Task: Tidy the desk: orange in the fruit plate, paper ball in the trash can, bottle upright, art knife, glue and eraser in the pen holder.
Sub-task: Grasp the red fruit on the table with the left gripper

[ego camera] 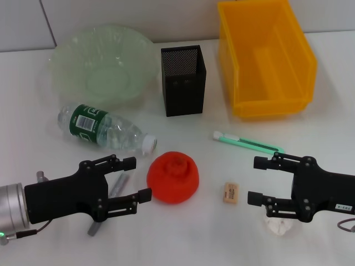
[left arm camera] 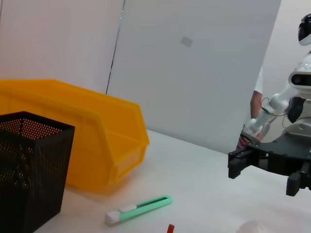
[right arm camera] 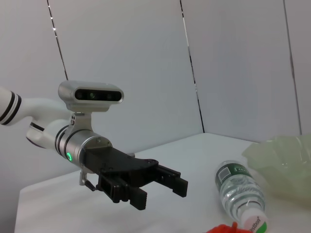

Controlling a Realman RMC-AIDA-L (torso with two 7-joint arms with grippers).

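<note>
Left gripper (ego camera: 135,178): jaws spread, empty, just beside the orange (ego camera: 173,176) with the glue (ego camera: 113,191) under its fingers
Right gripper (ego camera: 257,180): jaws apart, empty, hovering over the paper ball (ego camera: 279,225), near the eraser (ego camera: 230,192)
Targets: fruit plate (ego camera: 62,58) rear left, beyond the lying bottle (ego camera: 105,128); trash can (ego camera: 302,52) rear right
Advice: straddle the orange's widest part and close gently; judged likely to squash or roll

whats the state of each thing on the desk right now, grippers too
bottle: lying on its side, capped
fruit plate: empty
pen holder: upright
trash can: upright, nothing seen inside
orange: on the desk
left gripper: open, empty
right gripper: open, empty
</note>
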